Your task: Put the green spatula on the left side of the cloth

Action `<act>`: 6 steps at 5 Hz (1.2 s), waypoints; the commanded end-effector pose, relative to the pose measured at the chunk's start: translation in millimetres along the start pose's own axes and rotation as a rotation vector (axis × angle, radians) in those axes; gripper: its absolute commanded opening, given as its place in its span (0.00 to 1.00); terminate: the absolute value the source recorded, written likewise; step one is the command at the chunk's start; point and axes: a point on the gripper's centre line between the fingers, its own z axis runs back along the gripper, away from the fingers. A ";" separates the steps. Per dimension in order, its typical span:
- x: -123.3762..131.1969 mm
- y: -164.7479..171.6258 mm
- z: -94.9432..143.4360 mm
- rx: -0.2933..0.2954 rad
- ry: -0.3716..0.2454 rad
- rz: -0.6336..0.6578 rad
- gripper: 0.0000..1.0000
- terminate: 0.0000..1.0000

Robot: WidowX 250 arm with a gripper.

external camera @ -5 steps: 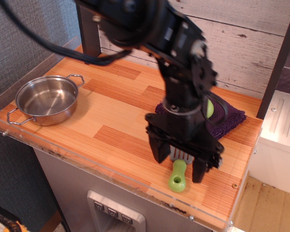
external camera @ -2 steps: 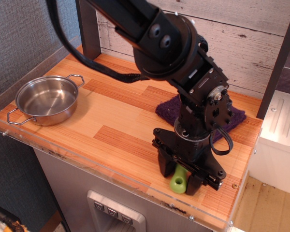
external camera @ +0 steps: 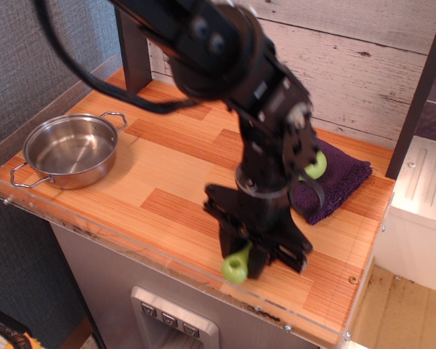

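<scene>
The green spatula [external camera: 236, 266] shows only its lime-green handle end, sticking out below my gripper [external camera: 248, 251] near the front edge of the counter; its grey blade is hidden by the gripper. My gripper is shut on the handle, and whether the spatula is off the wood cannot be told. The dark purple cloth [external camera: 338, 182] lies to the right and behind, partly hidden by my arm. The gripper is left of and in front of the cloth.
A steel pan [external camera: 69, 150] with two handles sits at the left of the wooden counter [external camera: 174, 174]. A light green pear-shaped object [external camera: 316, 166] rests on the cloth. A clear plastic rim runs along the counter's front and left edges.
My gripper came down over the spatula, closed on its handle, and has moved it left along the front edge. The cloth and the pear shape are now more exposed.
</scene>
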 end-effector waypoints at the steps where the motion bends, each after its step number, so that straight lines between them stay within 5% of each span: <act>1: 29.5 72.1 81.5 -0.028 -0.111 0.204 0.00 0.00; 2: 71.1 114.5 82.4 -0.049 -0.091 0.263 0.00 0.00; 3: 101.6 133.3 59.7 -0.010 -0.055 0.233 0.00 0.00; 4: 111.7 146.7 24.5 0.012 0.007 0.224 0.00 0.00; 6: 98.3 146.5 0.2 0.051 0.060 0.208 0.00 0.00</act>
